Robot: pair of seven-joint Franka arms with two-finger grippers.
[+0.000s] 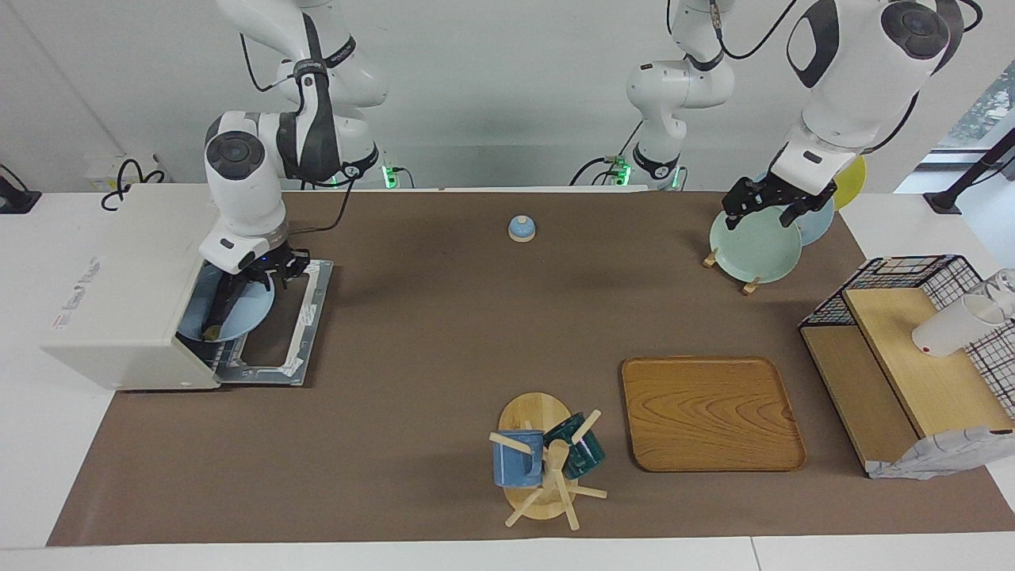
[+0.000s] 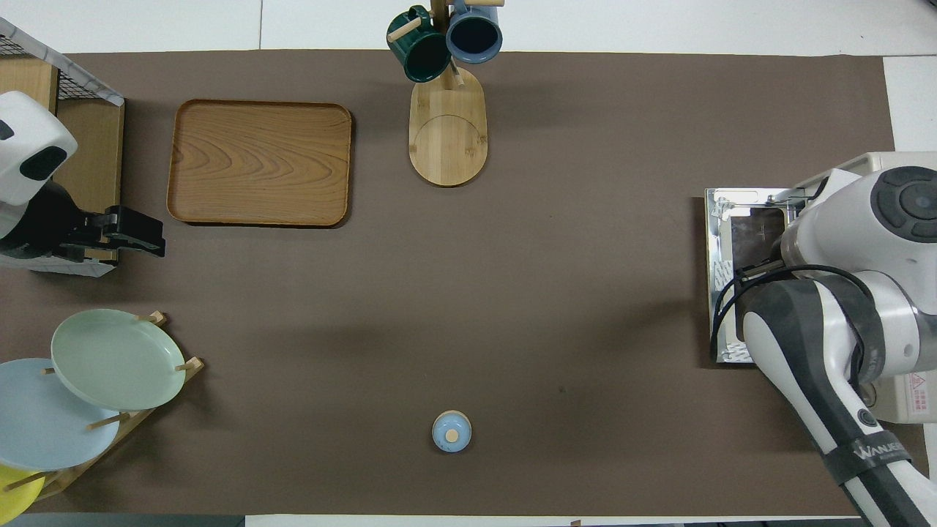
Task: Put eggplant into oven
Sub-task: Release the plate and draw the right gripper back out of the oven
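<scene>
The cream-white oven (image 1: 119, 301) stands at the right arm's end of the table, its door (image 1: 281, 329) folded down flat on the mat. A light blue plate (image 1: 238, 317) sits in the oven's mouth. The dark slim eggplant (image 1: 218, 313) lies on that plate. My right gripper (image 1: 258, 276) hangs just over the eggplant's end that is nearer to the robots. In the overhead view the right arm (image 2: 842, 293) covers the plate and the eggplant; the oven (image 2: 897, 162) and its door (image 2: 736, 241) show. My left gripper (image 1: 763, 208) (image 2: 150, 238) waits raised and open, holding nothing, by the plate rack.
A small blue bell (image 1: 521, 228) stands mid-table near the robots. A wooden tray (image 1: 710, 412) and a mug tree (image 1: 547, 464) lie farther out. A plate rack (image 1: 753, 247) and a wire-and-wood shelf (image 1: 904, 373) with a white cup (image 1: 955, 325) fill the left arm's end.
</scene>
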